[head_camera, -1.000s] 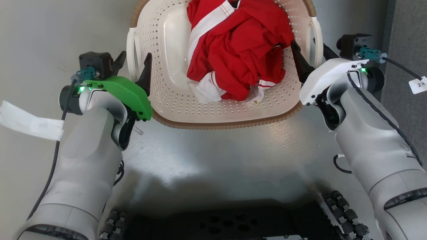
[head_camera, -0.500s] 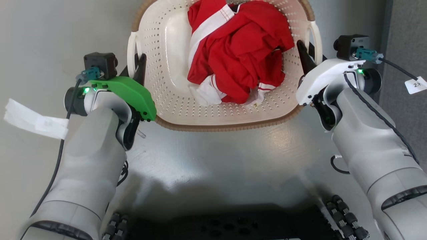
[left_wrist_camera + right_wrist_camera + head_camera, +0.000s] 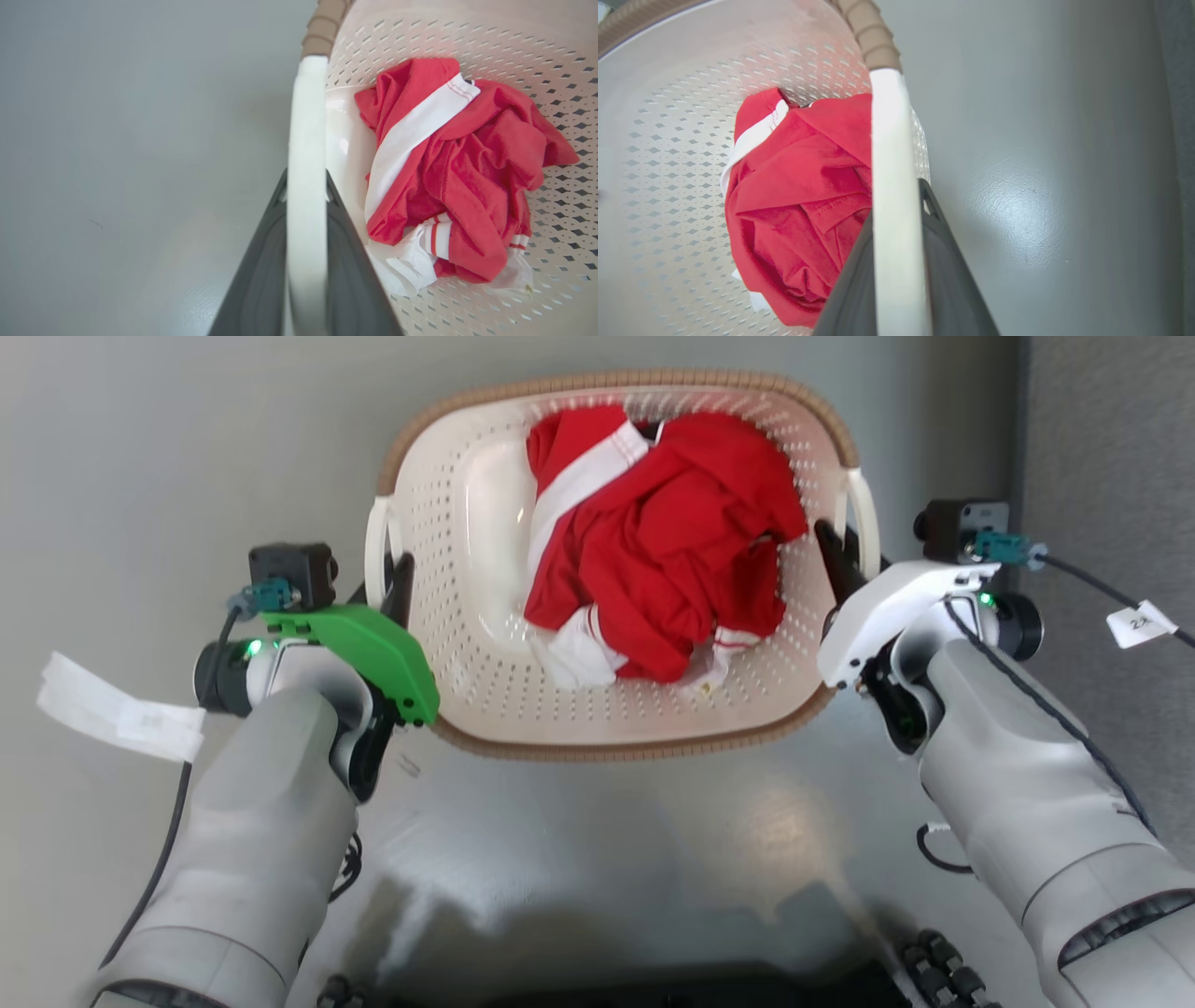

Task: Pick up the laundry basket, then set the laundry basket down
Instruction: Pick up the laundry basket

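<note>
The laundry basket (image 3: 467, 523) is cream-white and perforated, with a brown woven rim, and sits centred ahead over the grey floor. A crumpled red and white garment (image 3: 663, 551) lies inside it. My left gripper (image 3: 387, 583) is shut on the basket's left white handle (image 3: 375, 546). My right gripper (image 3: 840, 555) is shut on the right handle (image 3: 868, 527). In the left wrist view, the handle (image 3: 306, 163) runs up between the dark fingers (image 3: 261, 270). The right wrist view shows the other handle (image 3: 889, 186) clamped the same way. I cannot tell whether the basket touches the floor.
A darker grey strip (image 3: 1111, 476) runs along the right edge of the floor. White paper tags hang from the wrist cables at the left (image 3: 121, 714) and right (image 3: 1139, 623). My black base (image 3: 653, 989) lies at the bottom.
Both grippers went from open astride the handles to shut on them. The camera has moved, so the whole basket is now in the picture.
</note>
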### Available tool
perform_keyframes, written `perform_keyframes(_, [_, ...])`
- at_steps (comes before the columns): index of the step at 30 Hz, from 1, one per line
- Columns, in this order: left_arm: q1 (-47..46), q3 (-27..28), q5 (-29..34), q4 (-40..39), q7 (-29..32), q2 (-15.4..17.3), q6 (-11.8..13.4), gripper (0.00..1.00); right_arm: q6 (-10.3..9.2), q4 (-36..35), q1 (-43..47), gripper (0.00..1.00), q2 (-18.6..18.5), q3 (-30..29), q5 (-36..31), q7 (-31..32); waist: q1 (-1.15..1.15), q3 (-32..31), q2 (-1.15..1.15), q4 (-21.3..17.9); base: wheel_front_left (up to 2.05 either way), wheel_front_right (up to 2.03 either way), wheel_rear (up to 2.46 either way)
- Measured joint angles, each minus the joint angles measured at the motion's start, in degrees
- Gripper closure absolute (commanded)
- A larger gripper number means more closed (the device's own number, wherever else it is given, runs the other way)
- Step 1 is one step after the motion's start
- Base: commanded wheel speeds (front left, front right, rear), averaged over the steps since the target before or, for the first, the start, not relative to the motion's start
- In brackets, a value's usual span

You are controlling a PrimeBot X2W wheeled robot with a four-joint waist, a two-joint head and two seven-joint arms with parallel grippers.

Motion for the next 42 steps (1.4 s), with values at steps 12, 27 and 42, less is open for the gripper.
perform_keyframes(12, [4.5,-1.9,-3.5,2.9,3.0,0.0,0.0,1.00,-0.02,0.1,4.1,1.00,0.0,5.4,5.9,5.1,0.00,-8.6,0.00,-1.0,0.00,0.00,0.00])
perform_keyframes(27, [9.7,-3.7,-7.3,4.9,8.1,0.0,0.0,1.00,-0.49,-0.4,8.8,1.00,-0.1,11.4,12.3,11.2,-0.01,-20.8,0.00,-2.5,0.00,0.00,0.00])
perform_keyframes(42, [16.4,-5.5,-10.3,7.5,13.8,0.0,-0.2,1.00,-0.53,0.3,15.3,1.00,0.1,16.1,17.9,18.1,-0.01,-33.1,0.00,-4.3,0.00,0.00,0.00])
